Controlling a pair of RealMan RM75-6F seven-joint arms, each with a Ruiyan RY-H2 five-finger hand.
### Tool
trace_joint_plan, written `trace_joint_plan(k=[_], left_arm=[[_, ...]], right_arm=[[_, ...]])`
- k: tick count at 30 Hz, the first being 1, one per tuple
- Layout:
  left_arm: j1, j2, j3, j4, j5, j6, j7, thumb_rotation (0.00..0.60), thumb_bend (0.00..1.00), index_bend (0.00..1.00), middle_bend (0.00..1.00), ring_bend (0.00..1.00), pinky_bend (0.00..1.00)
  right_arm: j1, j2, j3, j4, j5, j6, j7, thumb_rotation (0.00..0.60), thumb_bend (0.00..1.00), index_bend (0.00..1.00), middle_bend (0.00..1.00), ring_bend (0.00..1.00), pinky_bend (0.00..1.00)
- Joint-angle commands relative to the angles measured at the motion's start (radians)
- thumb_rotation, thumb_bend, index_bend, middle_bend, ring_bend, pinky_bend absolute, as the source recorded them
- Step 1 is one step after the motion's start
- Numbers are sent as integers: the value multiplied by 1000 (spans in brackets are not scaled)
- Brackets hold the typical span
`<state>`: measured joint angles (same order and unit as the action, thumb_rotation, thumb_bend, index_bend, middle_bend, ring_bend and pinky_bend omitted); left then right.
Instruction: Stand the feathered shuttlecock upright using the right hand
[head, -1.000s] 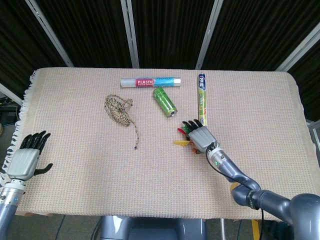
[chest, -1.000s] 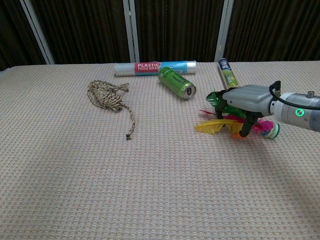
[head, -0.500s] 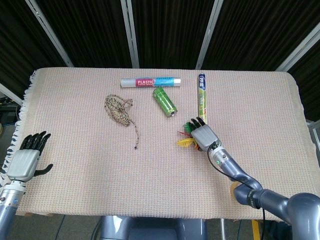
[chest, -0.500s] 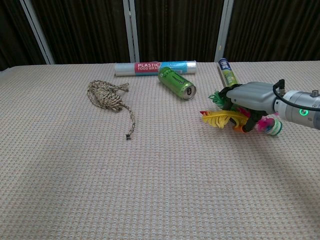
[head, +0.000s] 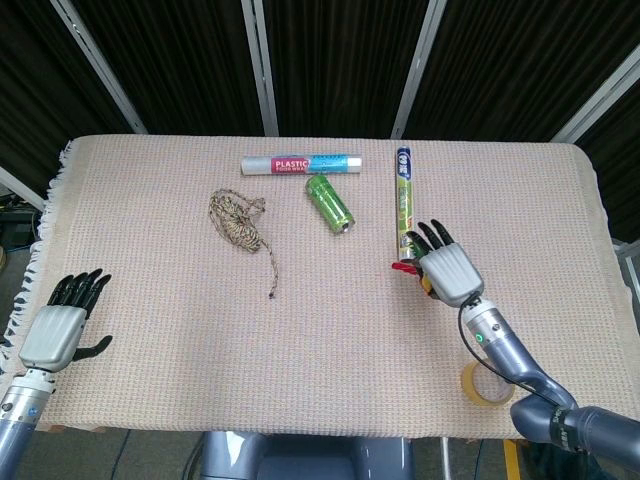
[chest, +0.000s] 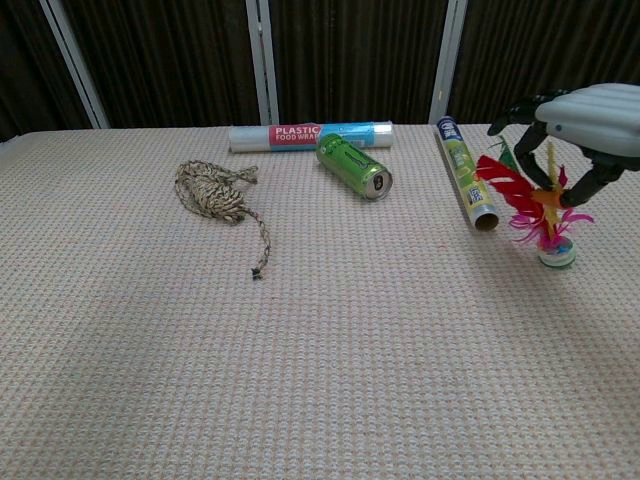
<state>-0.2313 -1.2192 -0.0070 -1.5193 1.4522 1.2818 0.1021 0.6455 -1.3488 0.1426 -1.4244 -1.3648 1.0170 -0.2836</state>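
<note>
The feathered shuttlecock (chest: 545, 205) stands upright at the right of the table, its white and green base (chest: 556, 254) on the cloth and its red, pink and yellow feathers pointing up. My right hand (chest: 583, 118) is over its top, with fingers and thumb curled around the feather tips. In the head view the right hand (head: 447, 270) covers most of the shuttlecock; only red, yellow and green feathers show at its left. My left hand (head: 62, 325) lies with fingers spread and nothing in it at the table's front left edge.
A green and blue tube (chest: 464, 172) lies just left of the shuttlecock. Farther left are a green can (chest: 353, 165), a plastic wrap roll (chest: 310, 135) and a coiled cord (chest: 215, 195). A tape roll (head: 487, 385) sits near the front edge under my right forearm.
The right hand lifted the shuttlecock from lying on its side and carried it to the right; it now stands on its base. The left hand barely moved.
</note>
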Motion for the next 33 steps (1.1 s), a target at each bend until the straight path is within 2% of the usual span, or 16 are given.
trace_joint_plan(k=[1,5,8,11,13,16,21,24,30,33], left_arm=[[4,2,6,-7,12,9,2,600,240,0,0,0,0],[12,3,15,-20,31,28,12,600,244,0,0,0,0],[16,4,18,-29,39,37,18,600,243,0,0,0,0],[18,3,21,-37,44,42,26,600,245,0,0,0,0],[19,4,23,-41,47,43,29,600,249,0,0,0,0],[19,7,25,-46,54,45,28,600,249,0,0,0,0],[19,14,30,-52,73,52,16,600,251,0,0,0,0],[21,21,34,-56,89,62,3,600,248,0,0,0,0],[29,38,39,-60,112,86,-24,600,251,0,0,0,0],[34,48,39,-62,117,98,-29,600,251,0,0,0,0]], right_arm=[[-23,33,4,-20,21,15,7,600,353,687,124,0,0],[-41,65,8,-9,53,11,42,600,353,679,120,0,0],[-52,82,5,-5,58,14,63,600,353,635,93,0,0],[-69,116,-4,-23,61,17,68,600,349,418,30,0,0],[-82,143,-11,-53,67,23,58,600,320,194,1,0,0],[-106,200,-21,-133,80,37,31,600,267,16,0,0,0],[-167,307,-38,-305,79,120,-37,600,149,0,0,0,0],[-208,370,-53,-406,64,178,-77,600,110,0,0,0,0],[-319,468,-97,-566,19,337,-170,600,93,0,0,0,0],[-386,481,-121,-597,-12,429,-187,600,92,0,0,0,0]])
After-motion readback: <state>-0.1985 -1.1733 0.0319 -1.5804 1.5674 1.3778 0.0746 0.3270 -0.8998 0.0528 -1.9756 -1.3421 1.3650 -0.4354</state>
